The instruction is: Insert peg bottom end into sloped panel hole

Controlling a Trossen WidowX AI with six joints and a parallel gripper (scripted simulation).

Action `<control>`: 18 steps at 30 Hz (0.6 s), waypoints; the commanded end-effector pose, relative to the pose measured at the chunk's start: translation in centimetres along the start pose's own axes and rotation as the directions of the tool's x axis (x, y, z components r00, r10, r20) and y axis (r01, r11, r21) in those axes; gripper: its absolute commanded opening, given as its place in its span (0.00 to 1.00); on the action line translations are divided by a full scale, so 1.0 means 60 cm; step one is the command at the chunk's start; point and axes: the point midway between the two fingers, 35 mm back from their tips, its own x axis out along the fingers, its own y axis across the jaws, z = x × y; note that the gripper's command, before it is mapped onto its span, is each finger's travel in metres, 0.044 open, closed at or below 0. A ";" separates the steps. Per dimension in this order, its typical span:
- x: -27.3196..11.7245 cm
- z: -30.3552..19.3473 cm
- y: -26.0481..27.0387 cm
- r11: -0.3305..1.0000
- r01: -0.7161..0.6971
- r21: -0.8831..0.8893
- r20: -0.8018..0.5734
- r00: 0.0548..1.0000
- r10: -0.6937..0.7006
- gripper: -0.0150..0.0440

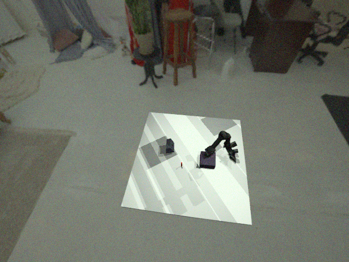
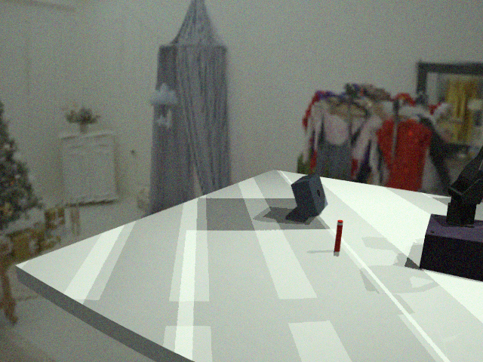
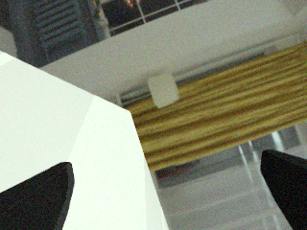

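With our tool (image 1: 235,161) (image 3: 169,167) open, we are still well away from the red peg (image 1: 181,164) (image 2: 338,237), which stands upright apart from the panel (image 1: 169,146) (image 2: 311,197).

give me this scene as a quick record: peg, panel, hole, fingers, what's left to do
peg: red, upright on the table
panel: dark, tilted block, standing apart from the peg
hole: one, in the panel's face, nothing in it
fingers: wide open, nothing between them
left to do: pick up peg, insert, release, move away
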 end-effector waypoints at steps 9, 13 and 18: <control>-0.040 0.028 0.016 0.997 -0.073 0.001 0.088 0.993 0.072 1.00; -0.062 0.040 0.024 0.994 -0.113 -0.006 0.133 0.985 0.113 1.00; -0.091 0.054 0.034 0.986 -0.164 -0.020 0.187 0.969 0.165 1.00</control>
